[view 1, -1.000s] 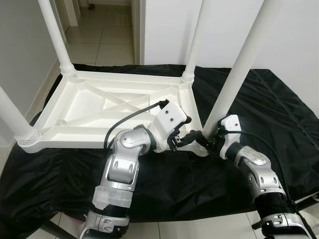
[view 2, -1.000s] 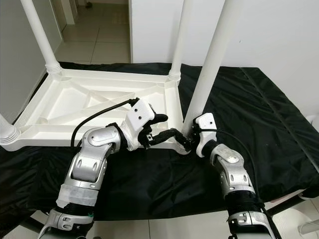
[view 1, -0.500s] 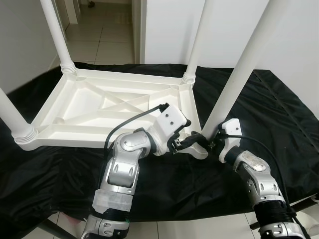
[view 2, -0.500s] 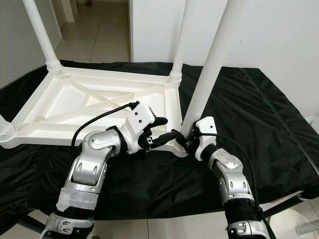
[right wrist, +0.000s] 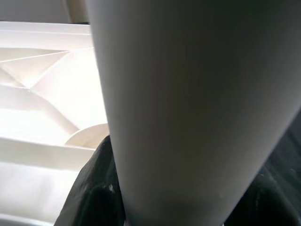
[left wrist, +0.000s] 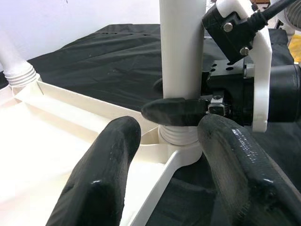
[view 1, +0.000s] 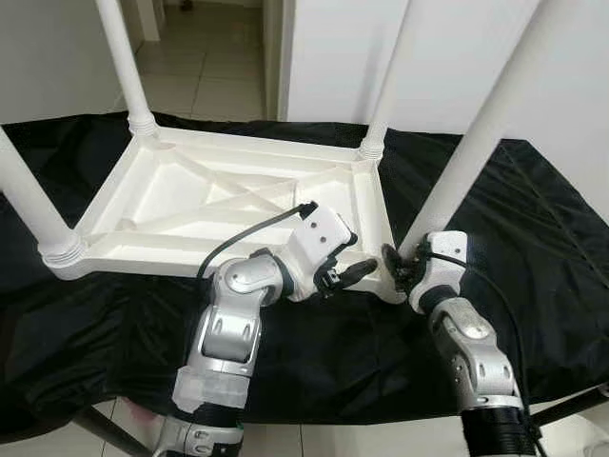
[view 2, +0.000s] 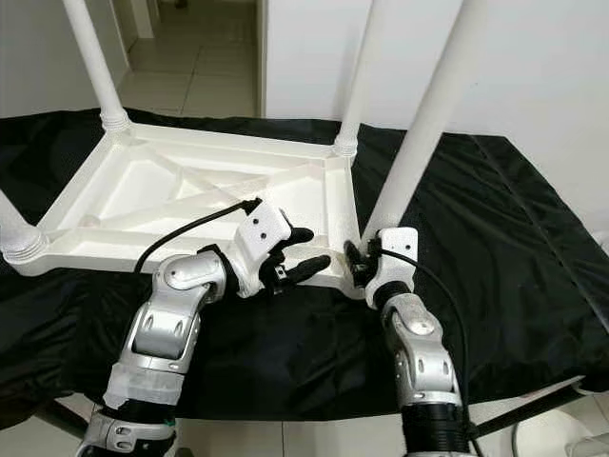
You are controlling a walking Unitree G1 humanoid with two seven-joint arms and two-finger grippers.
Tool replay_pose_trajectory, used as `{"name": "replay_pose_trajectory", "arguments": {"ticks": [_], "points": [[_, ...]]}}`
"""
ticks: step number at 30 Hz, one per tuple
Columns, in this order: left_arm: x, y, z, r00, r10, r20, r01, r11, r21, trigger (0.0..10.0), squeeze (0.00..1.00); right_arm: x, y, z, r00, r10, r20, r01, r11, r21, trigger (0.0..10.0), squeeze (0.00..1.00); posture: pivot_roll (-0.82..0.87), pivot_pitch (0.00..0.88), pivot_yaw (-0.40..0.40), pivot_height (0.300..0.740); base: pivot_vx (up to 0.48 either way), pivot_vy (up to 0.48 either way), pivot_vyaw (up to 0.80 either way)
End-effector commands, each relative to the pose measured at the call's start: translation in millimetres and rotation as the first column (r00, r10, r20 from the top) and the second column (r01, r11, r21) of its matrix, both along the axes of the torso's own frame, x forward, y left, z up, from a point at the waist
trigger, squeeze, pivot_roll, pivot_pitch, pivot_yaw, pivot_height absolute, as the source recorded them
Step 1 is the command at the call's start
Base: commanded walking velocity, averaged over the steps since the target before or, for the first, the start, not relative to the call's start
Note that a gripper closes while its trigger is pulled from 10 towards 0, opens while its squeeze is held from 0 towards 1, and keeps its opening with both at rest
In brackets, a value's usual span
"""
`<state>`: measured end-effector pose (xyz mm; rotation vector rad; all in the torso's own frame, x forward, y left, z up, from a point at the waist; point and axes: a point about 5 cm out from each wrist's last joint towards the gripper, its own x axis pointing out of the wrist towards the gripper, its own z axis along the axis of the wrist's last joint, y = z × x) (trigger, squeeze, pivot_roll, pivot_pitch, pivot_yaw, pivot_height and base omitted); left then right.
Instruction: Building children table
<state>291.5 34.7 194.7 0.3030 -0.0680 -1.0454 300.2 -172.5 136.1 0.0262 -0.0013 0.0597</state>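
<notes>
A white plastic children's table [view 1: 238, 205] lies upside down on a black cloth, its legs pointing up. My right gripper [view 1: 392, 267] is at the base of the near-right leg [view 1: 485, 124], shut on it, one black finger [left wrist: 174, 111] lying across the leg just above its threaded collar. In the right wrist view the leg [right wrist: 188, 94] stands between the two dark fingers [right wrist: 94, 188]. My left gripper [view 2: 309, 262] is open at the table's near-right corner, a little left of that leg, holding nothing. In its wrist view its fingers [left wrist: 103, 174] point at the leg's base.
The black cloth [view 1: 533, 219] covers the work surface, with its front edge close to my arms. Three other legs stand upright: far right [view 1: 385, 95], far left [view 1: 119, 62], near left [view 1: 29, 200]. A tiled hallway [view 1: 205, 48] lies beyond.
The camera has shifted. My left gripper has drawn back slightly left from the leg's base, where its fingertips met the right gripper. The right gripper has stayed on the leg.
</notes>
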Motion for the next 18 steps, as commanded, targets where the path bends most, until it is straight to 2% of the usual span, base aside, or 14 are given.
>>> {"name": "replay_pose_trajectory", "arguments": {"ticks": [1,3,6,11,13,17,18], "points": [[8.3,7.7,0.3,0.966,0.257,0.034,-0.255,0.966,-0.053,10.0,0.00,-6.5,-15.1,-2.8,0.982,-0.191,0.002,0.191,0.982,0.003,10.0,0.00,0.00,0.000,-0.110,0.740,0.000,0.000,0.00],[6.8,7.6,-1.8,0.965,0.260,0.027,-0.258,0.965,-0.052,10.0,0.00,-11.0,-11.1,-6.2,0.959,-0.284,0.008,0.284,0.959,0.012,10.0,0.00,0.00,0.000,-0.113,0.740,0.000,0.000,0.00],[4.9,6.4,-3.5,0.965,0.263,0.017,-0.261,0.964,-0.054,10.0,0.00,-14.8,-6.6,-6.7,0.934,-0.358,0.002,0.358,0.933,0.038,10.0,0.00,0.00,0.000,-0.115,0.740,0.000,0.000,0.00],[3.7,5.8,-4.3,0.964,0.266,0.013,-0.265,0.963,-0.054,10.0,0.00,-16.8,-1.5,-4.9,0.923,-0.383,-0.010,0.383,0.922,0.061,10.0,0.00,0.00,0.003,-0.119,0.740,0.000,0.000,0.00],[4.4,7.4,-5.1,0.958,0.286,-0.005,-0.285,0.956,-0.063,10.0,0.00,-18.8,4.9,1.6,0.936,-0.348,0.048,0.344,0.936,0.075,10.0,0.00,0.01,0.008,-0.117,0.740,0.000,0.000,0.00],[4.7,7.9,-5.1,0.957,0.289,-0.007,-0.289,0.955,-0.063,10.0,0.00,-20.2,4.4,0.5,0.935,-0.351,0.046,0.347,0.935,0.073,10.0,0.00,0.01,0.009,-0.118,0.740,0.000,0.000,0.00],[6.0,9.0,-4.0,0.954,0.299,-0.009,-0.299,0.952,-0.066,10.0,0.00,-22.1,2.4,-1.1,0.932,-0.358,0.045,0.355,0.932,0.066,10.0,0.72,0.01,0.012,-0.120,0.740,0.000,0.000,0.00]]}}
